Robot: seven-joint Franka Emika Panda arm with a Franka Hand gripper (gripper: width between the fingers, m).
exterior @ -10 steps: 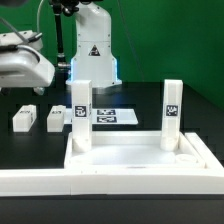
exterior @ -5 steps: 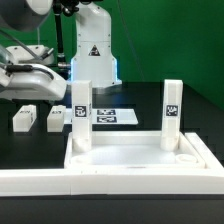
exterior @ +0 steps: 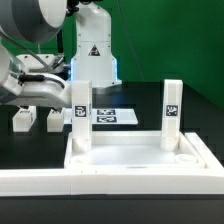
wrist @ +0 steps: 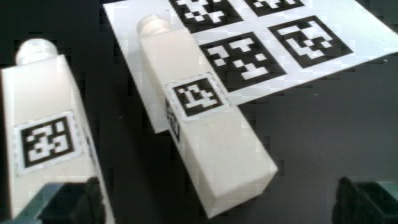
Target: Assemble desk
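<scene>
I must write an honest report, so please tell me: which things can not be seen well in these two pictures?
Hand: exterior view, fingers cannot be told from the arm; wrist view, only fingertips, cut by the edge.
Marker board: exterior view, partly behind a standing leg; wrist view, cut by the edge.
One loose leg: wrist view, cut by the edge.

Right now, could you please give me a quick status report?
Gripper open, over two loose legs. Desk top carries two upright legs. No obstruction seen.
</scene>
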